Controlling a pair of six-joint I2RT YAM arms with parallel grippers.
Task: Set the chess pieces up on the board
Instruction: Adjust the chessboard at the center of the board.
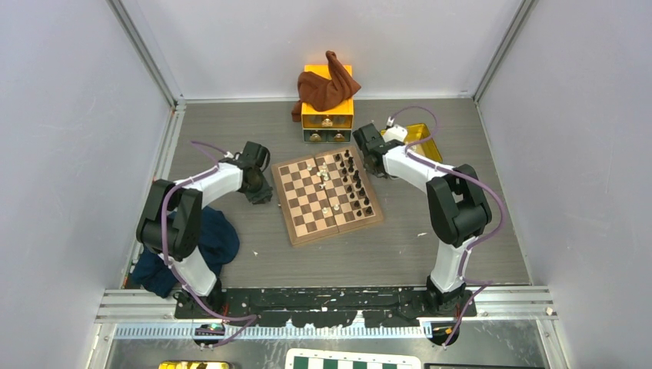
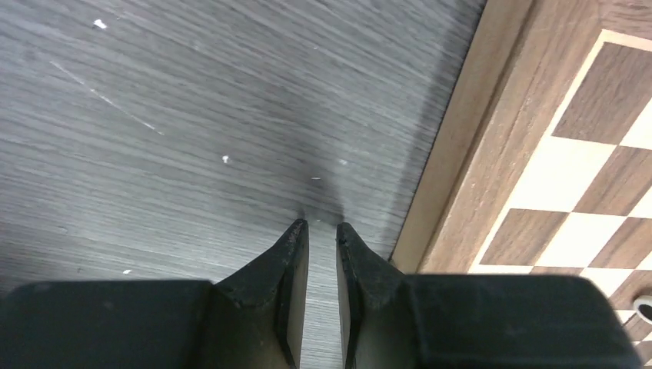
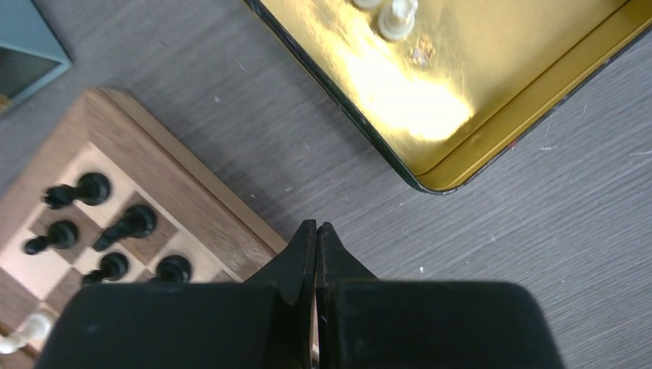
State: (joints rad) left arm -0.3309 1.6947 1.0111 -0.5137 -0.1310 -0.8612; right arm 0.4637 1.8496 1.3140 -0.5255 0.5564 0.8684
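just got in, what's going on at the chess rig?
Two arms are setting up a chess board. The dark pieces line its right side, a few white pieces stand mid-board, another sits in the yellow tray. Both grippers are empty: the left gripper, jaws barely apart, is by the board's left edge; the right gripper is shut over the table between board and tray.

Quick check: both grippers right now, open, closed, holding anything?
Left gripper: barely open, thin gap between the fingers, holding nothing.
Right gripper: closed, fingertips together, holding nothing.
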